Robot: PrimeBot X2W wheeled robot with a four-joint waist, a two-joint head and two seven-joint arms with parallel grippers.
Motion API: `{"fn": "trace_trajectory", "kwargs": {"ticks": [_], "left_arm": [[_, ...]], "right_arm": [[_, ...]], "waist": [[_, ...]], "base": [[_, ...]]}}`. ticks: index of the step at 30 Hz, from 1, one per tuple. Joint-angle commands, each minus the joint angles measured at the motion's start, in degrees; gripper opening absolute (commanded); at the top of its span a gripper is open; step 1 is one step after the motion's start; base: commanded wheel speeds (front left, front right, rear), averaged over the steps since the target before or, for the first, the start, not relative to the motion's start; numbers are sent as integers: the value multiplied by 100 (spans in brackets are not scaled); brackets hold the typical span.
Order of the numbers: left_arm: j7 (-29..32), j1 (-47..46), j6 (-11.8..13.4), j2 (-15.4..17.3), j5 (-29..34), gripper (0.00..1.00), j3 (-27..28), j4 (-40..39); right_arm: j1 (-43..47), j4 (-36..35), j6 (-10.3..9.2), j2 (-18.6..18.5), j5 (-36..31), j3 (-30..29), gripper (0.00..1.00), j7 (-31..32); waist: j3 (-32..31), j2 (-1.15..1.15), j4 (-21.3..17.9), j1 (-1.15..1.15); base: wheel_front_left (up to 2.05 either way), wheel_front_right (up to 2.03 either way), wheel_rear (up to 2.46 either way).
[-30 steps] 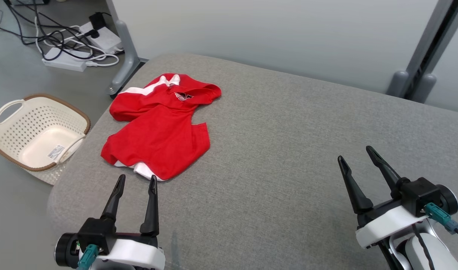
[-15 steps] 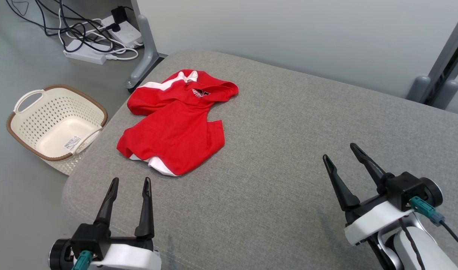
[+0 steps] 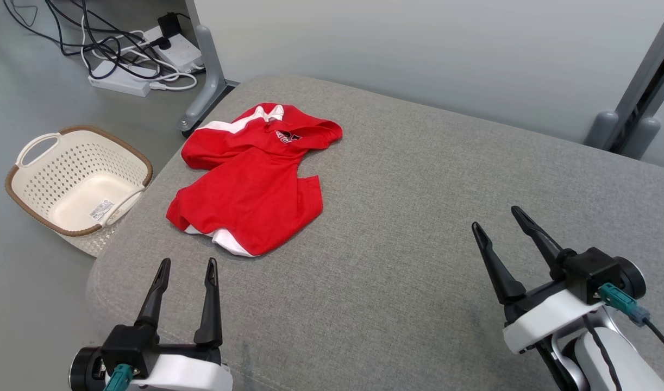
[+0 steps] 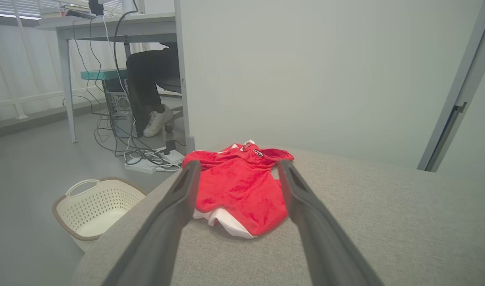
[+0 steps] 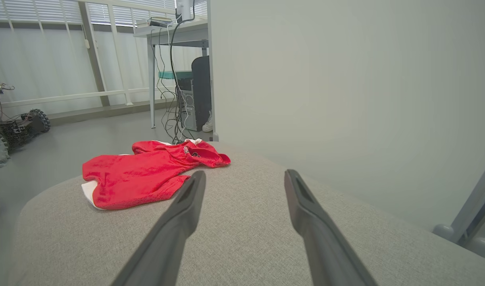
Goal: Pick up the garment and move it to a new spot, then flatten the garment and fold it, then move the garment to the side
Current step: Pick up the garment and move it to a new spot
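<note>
Head view: your red garment (image 3: 250, 179) lies crumpled on the left part of the grey cushion (image 3: 419, 206). It's just ahead of the left gripper (image 3: 188, 263) and not touching it. That gripper's fingers are spread wide with nothing between them. The right gripper (image 3: 496, 218) is well apart from the garment, also spread and empty.

Left wrist view: the garment sits framed between the two fingers, beyond the tips.

Right wrist view: the garment is off to the left of the fingers. The tips look clear of the cushion, but that's hard to say for sure.
</note>
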Motion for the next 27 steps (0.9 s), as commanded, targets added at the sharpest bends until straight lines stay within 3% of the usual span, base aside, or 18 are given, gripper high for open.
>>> {"fn": "trace_trajectory", "kwargs": {"ticks": [1, 8, 15, 27], "left_arm": [[1, -47, -2, 19, -8, 100, -4, 13], [2, -390, -101, 20, -17, 100, 129, 197], [2, -1034, -262, 48, -210, 100, 667, 508], [374, -2898, -493, 747, -562, 100, 1226, 2342]], "right_arm": [[64, -38, -2, -56, -33, -51, 100, -6], [166, -176, -2, -233, -190, -338, 100, -6], [-144, -573, -2, -478, -402, -383, 100, 224], [-599, -1522, -2, -889, -619, -482, 100, 801]], "waist": [[35, 0, -5, 0], [361, 0, 16, 0], [976, 0, -168, 0], [2027, 0, -590, 0]], "base": [[0, 0, 0], [0, 0, 0], [0, 0, 0], [0, 0, 0]]}}
